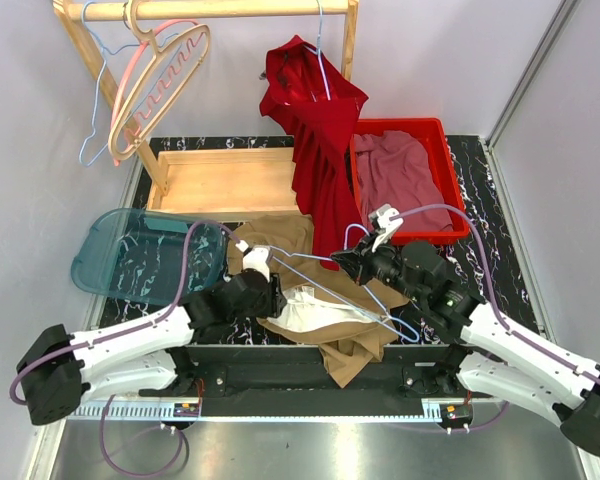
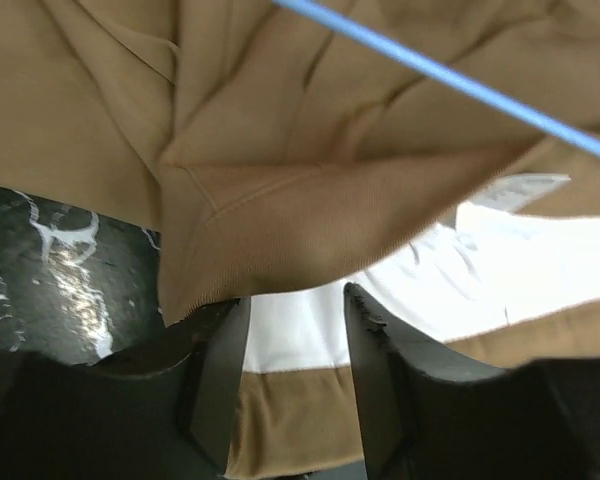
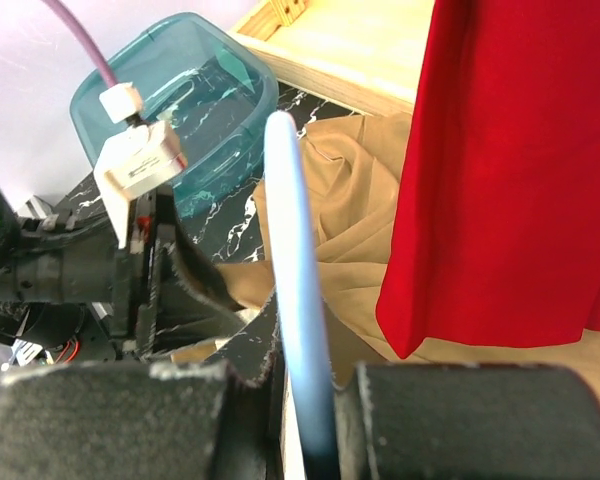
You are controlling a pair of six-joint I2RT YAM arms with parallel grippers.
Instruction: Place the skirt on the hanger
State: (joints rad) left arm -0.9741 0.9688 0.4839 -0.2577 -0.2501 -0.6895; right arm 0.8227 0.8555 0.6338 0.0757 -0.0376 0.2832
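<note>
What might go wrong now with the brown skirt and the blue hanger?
The left pincer is open at the edge of the floppy brown cloth skirt, so it may pinch only the white lining and the skirt could slide off. The right pincer clamps the thin blue wire hanger, which might twist in the grip. The hanging red dress is close by and may snag the hanger.

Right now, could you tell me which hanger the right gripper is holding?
The blue wire hanger lying across the skirt; the other hangers all hang on the rack.
</note>
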